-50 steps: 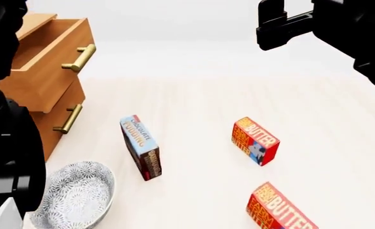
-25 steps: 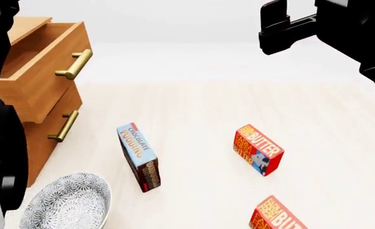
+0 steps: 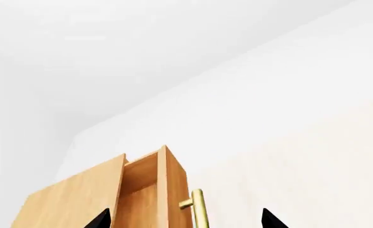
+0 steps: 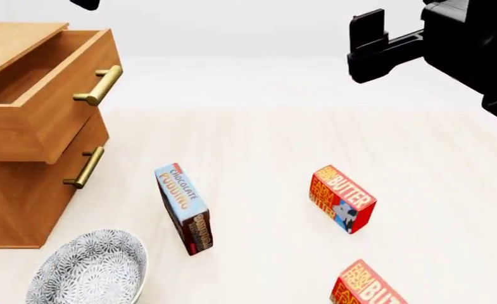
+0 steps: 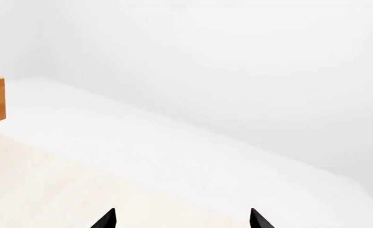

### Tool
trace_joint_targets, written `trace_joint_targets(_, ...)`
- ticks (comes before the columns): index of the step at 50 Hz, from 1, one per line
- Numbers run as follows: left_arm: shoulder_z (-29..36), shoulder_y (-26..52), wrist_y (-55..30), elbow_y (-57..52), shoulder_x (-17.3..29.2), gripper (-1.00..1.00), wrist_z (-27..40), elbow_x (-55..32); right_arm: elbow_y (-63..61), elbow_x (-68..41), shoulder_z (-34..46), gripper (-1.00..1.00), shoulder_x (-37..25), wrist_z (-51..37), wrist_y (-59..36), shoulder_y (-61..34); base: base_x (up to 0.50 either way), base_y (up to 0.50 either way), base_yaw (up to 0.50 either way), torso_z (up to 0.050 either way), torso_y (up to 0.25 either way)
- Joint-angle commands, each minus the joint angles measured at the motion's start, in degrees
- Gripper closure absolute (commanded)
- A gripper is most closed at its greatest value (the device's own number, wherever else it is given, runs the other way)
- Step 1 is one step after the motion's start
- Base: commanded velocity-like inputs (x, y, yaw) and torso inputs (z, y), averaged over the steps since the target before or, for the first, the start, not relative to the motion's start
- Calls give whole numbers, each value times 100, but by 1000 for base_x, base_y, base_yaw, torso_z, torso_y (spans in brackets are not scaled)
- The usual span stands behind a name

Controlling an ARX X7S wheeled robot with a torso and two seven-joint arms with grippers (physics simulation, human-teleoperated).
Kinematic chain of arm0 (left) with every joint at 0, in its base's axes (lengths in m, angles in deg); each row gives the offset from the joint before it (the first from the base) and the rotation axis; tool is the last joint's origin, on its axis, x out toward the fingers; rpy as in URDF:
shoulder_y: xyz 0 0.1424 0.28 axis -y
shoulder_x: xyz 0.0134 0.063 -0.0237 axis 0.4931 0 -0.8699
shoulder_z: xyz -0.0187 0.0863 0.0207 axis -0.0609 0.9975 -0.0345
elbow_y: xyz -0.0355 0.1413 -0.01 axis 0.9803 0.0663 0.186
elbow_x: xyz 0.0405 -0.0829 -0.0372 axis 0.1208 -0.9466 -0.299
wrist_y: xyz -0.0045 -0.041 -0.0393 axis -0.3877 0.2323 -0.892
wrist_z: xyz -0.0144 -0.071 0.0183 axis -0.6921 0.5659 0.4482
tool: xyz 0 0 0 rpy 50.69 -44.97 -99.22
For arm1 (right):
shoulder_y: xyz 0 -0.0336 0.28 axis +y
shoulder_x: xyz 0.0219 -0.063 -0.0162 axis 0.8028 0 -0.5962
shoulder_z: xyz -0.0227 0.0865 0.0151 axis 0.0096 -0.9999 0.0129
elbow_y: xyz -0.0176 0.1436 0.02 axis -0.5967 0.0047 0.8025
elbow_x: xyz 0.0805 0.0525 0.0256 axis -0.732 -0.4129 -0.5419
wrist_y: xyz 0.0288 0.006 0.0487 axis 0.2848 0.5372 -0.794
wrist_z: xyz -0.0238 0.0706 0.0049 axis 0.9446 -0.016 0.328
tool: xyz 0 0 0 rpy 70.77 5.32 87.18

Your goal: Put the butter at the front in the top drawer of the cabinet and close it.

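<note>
Now that the left gripper has lifted clear, fingers spread wide and empty like the right gripper, top drawer stands open, butter ungrasped.

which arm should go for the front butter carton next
Right, probably. The right gripper hangs open on the same side as the front butter; the left gripper is up by the open top drawer, across the pudding box.

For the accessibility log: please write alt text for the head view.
A light wooden cabinet with its brass-handled top drawer pulled open stands beside a patterned grey bowl, an upright blue chocolate pudding box and two red butter cartons; a black right gripper hangs above.
</note>
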Motion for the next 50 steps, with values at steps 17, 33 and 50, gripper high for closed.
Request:
trace_joint_targets(17,1246,394,836,2875,-219,-100,-936,-302,27,312,317,-100,-52,428,261,140,0,0,0,0,0)
trace_joint_targets(33,1338,257,1226,3699,-351,-100,-929,-5,15,265,373,-100,-58,432,342,187,0,0,0,0,0)
trace_joint_targets(50,1620,-215,1935,5088,-805,-100,-1694,388,-10,262,405,-100,-121,470,467,296,0,0,0,0,0)
